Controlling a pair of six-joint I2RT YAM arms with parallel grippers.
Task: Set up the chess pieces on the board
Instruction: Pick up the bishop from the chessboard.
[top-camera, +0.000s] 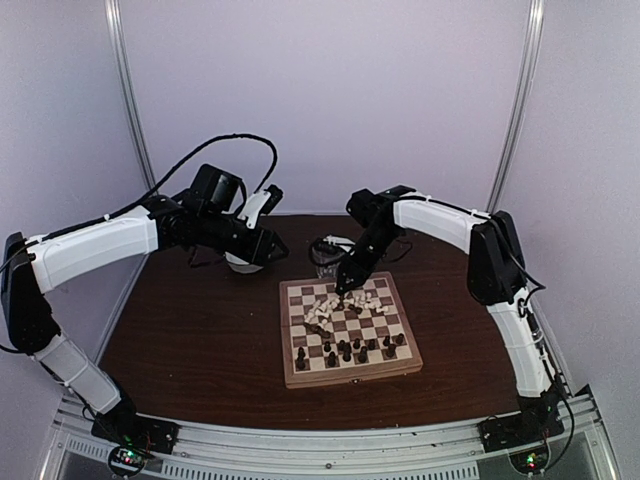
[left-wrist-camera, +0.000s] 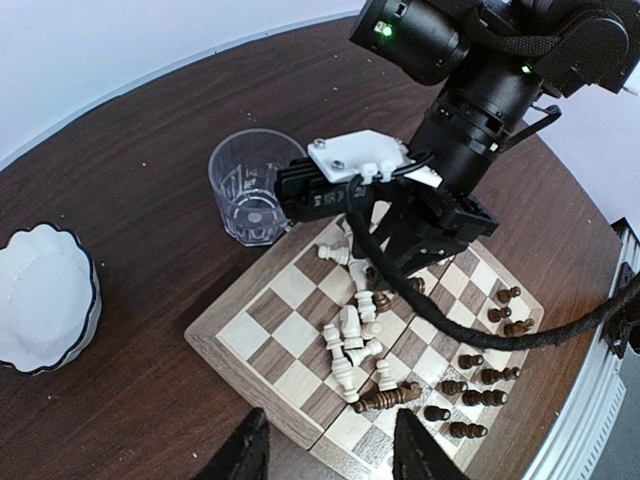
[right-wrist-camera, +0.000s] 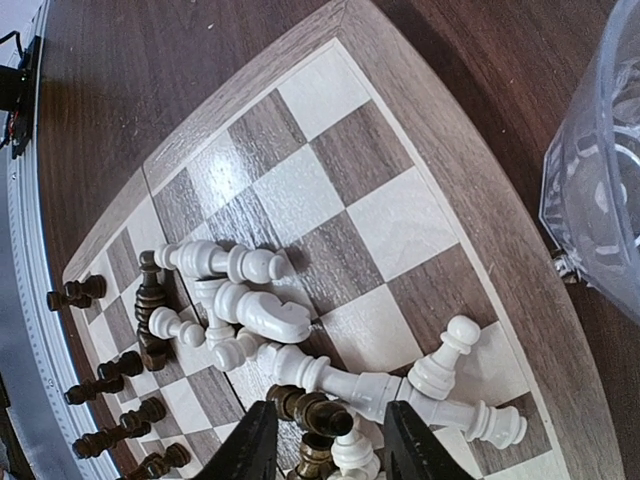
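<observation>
The board (top-camera: 392, 361) lies right of the table's middle. Cream chess pieces (top-camera: 335, 306) lie toppled in a heap on its far half, and dark chess pieces (top-camera: 350, 350) stand along its near rows. My right gripper (top-camera: 347, 287) hangs low over the heap. In the right wrist view it is open (right-wrist-camera: 330, 445), with its fingers either side of a fallen dark piece (right-wrist-camera: 318, 408) and a cream one, neither pinched. A cream knight (right-wrist-camera: 262, 312) lies just beyond. My left gripper (top-camera: 262, 250) hovers left of the board, open and empty (left-wrist-camera: 330, 455), looking down on the board's (left-wrist-camera: 250, 335) corner.
A clear glass cup (top-camera: 325, 250) stands just past the board's far edge, close to the right gripper, and shows at the right edge of the right wrist view (right-wrist-camera: 600, 170). A white scalloped bowl (left-wrist-camera: 40, 300) sits on the dark tabletop left of the cup.
</observation>
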